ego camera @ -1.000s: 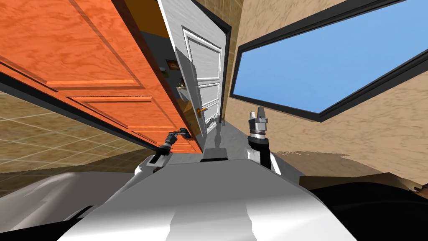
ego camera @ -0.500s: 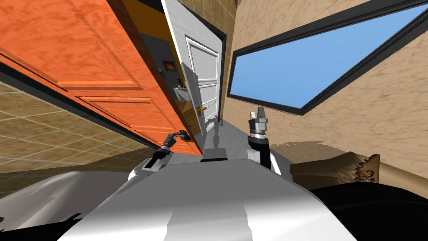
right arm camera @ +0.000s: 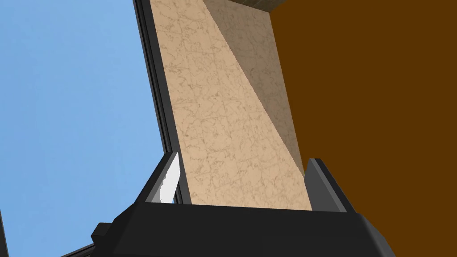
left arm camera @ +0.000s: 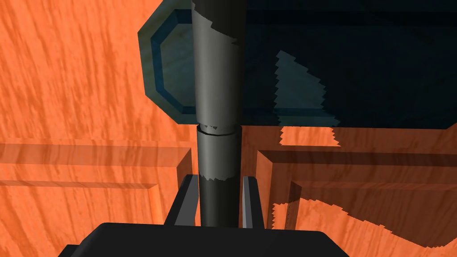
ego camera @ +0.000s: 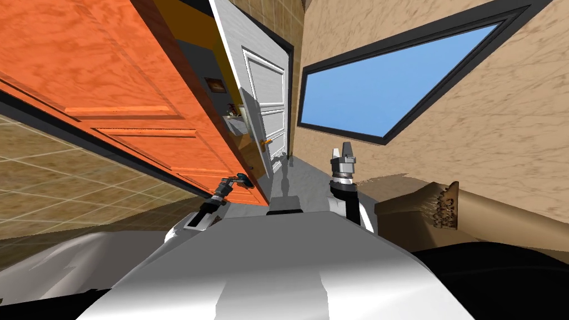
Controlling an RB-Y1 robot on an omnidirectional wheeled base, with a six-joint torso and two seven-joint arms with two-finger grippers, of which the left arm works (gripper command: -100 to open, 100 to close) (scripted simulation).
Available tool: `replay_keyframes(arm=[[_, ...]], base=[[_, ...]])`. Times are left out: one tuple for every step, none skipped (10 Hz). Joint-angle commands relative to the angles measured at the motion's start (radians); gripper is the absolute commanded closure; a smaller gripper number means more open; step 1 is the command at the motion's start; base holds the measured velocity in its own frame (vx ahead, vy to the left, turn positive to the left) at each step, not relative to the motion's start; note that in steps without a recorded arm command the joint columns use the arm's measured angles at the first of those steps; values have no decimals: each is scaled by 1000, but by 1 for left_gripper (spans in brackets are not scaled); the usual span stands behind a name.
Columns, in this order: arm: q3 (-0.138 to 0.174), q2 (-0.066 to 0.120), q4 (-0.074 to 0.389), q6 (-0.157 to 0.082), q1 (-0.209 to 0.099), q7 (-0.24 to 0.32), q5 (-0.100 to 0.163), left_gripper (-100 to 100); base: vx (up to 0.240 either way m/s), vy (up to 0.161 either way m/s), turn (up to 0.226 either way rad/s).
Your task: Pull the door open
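Gripping handle (left arm camera: 217, 76), lengthwise along left claw (left arm camera: 219, 179).

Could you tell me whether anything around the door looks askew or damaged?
Nothing stands out: the orange door looks intact, the left pincer is shut on its dark handle, and the right pincer is open, apart from it.

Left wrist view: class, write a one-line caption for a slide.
Left claw shut on the dark handle of the orange door.

Left gripper (left arm camera: 218, 178) astride the handle (left arm camera: 218, 67), near the door (ego camera: 139, 94)'s free edge. Second door (ego camera: 265, 105) behind the door; right gripper (ego camera: 343, 149) and window (ego camera: 378, 78) to its right.
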Motion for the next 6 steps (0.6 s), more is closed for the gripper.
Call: replay_keyframes(arm=[[-15,7,10,-34,12,10,-4,100],[-20,13,14,-50,17,16,-5,100],[-24,20,18,-64,21,22,-5,100],[-27,26,22,-78,25,27,-6,100],[-32,33,27,-94,30,33,-6,100],[-35,38,31,-105,34,37,-6,100]], base=[[-207,89,-181],[-229,97,-151],[-223,101,-129],[-192,100,-130],[-192,81,-166],[-179,88,-105]])
